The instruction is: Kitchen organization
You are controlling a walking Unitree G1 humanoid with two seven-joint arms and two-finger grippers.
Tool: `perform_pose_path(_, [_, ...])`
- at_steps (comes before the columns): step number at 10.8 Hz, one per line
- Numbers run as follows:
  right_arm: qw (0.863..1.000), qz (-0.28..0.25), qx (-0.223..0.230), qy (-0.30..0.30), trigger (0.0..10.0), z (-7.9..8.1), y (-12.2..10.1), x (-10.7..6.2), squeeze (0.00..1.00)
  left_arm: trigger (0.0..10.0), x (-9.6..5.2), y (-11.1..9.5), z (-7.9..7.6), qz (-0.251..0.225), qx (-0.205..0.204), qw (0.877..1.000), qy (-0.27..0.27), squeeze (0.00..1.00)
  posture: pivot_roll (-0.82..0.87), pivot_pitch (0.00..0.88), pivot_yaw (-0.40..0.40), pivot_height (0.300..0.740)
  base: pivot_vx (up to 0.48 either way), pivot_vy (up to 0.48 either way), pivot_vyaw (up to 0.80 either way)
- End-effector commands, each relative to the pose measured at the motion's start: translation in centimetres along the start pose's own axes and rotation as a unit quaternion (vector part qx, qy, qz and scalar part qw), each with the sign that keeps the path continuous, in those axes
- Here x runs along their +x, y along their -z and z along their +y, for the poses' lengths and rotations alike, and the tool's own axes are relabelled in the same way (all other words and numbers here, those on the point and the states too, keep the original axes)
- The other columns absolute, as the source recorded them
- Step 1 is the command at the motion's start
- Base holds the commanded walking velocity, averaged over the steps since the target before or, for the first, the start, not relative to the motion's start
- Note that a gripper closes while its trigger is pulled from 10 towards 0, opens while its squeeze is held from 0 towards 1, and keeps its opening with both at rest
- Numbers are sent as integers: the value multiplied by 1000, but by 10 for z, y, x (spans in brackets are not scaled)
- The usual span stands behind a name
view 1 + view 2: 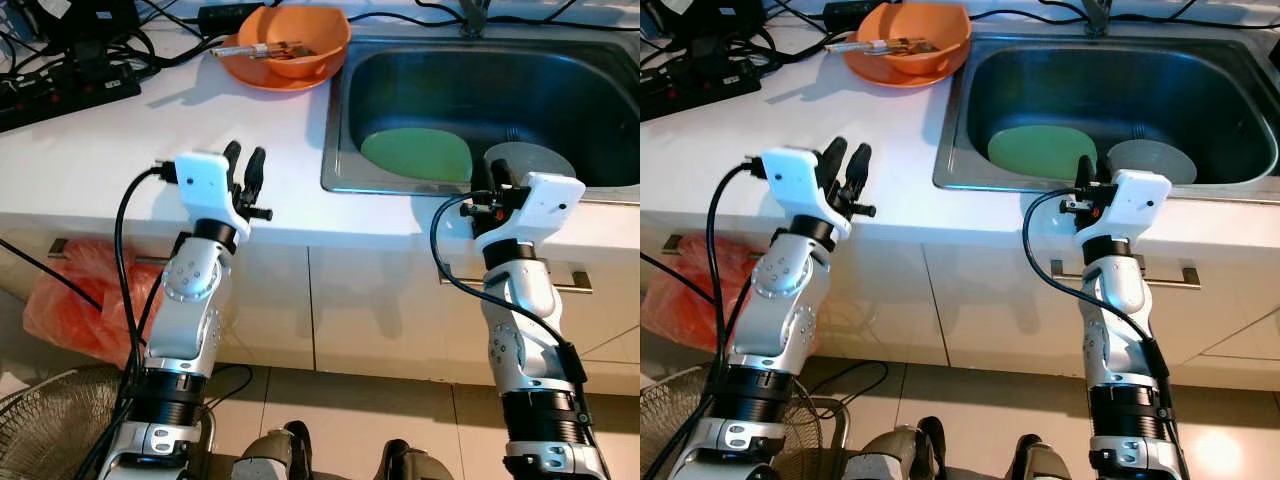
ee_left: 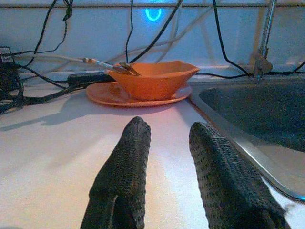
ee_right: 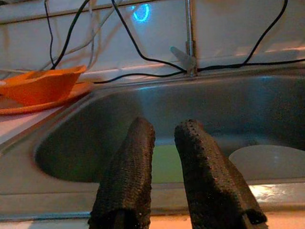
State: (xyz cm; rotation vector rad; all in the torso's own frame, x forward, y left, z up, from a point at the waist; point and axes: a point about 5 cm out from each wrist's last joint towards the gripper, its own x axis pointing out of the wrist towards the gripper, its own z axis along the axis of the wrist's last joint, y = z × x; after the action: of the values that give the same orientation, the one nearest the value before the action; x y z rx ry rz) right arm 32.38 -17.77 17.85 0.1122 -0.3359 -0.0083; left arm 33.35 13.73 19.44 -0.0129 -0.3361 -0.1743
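Fan guard: wire grille sitting on the floor at 8 o'clock of the head view.

Orange plastic bag: hanging against the cabinet front, just left of the left arm.

Power strip: black, lying with tangled cables on the white countertop at 10 o'clock.

Left gripper: hovering over the counter's front edge, fingers pointing toward 12 o'clock, a narrow gap showing between them, holding nothing.

Orange bowl: resting on an orange plate at 12 o'clock, just left of the sink; utensils lying inside the bowl, handles sticking out toward the left.

Steel sink: occupying the 1 to 2 o'clock area.

Green plate: lying flat on the sink floor near the front wall.

Grey plate: lying just right of the green plate, partly hidden behind the right wrist.

Right gripper: poised at the sink's front rim, fingers slightly parted, gripping nothing, pointing over the green plate.
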Motion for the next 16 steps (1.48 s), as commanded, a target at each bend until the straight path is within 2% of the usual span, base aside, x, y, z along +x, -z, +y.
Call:
perform_pose_path(1, [1000,-4,3,-7,10000,6,0,-1,0,10000,-1,4,-2,-1,10,1000,1,0,79,133,70,740,0,0,0])
perform_pose_path(4, [1000,-17,4,-8,10000,11,-7,6,0,10000,1,4,-7,-11,4,1000,5,0,70,145,67,740,0,0,0])
perform_pose_path(7, [1000,-11,6,-4,10000,12,-4,3,0,10000,0,6,-13,-12,-1,1000,11,0,71,150,69,740,308,0,0])
perform_pose_path(16, [1000,-12,10,3,10000,13,-5,5,0,10000,4,3,-14,-19,2,1000,16,0,76,165,74,740,361,0,0])
